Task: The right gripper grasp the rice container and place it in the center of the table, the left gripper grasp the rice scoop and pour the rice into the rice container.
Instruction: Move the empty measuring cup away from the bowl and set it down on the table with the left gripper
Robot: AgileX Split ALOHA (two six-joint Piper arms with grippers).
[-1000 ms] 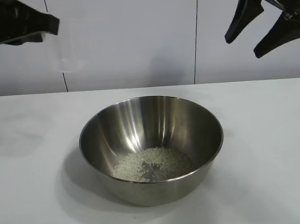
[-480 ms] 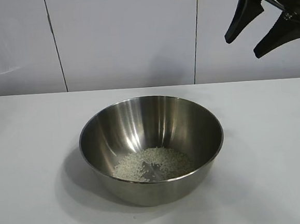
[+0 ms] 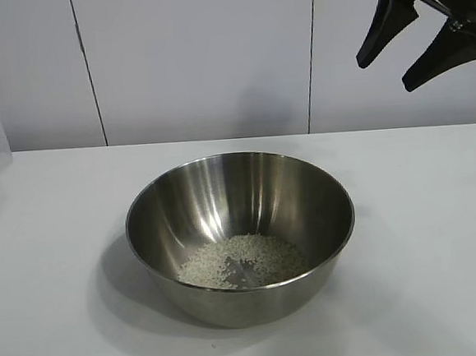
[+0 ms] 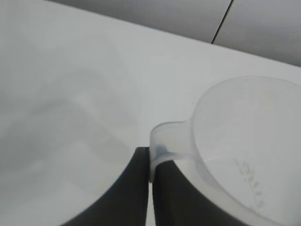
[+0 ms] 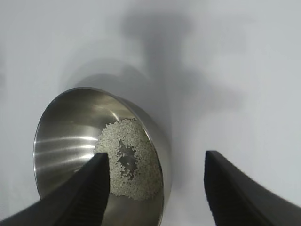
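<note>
Fingers (image 4: pixel 136 188) of the left gripper (image 4: pixel 149 183) are clamped on the handle of the rice scoop (image 4: pixel 244 141), which is held above the table (image 3: pixel 53 242) at the far left edge of the exterior view, well apart from the rice container (image 3: pixel 241 235). That bowl stands at the table's centre with the rice (image 3: pixel 240 260) heaped in its bottom. At upper right, the right gripper (image 3: pixel 417 40) hangs with fingers apart, holding nothing.

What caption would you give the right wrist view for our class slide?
Open right gripper hovering above the steel rice container, rice heaped in its bottom, on the white table.
</note>
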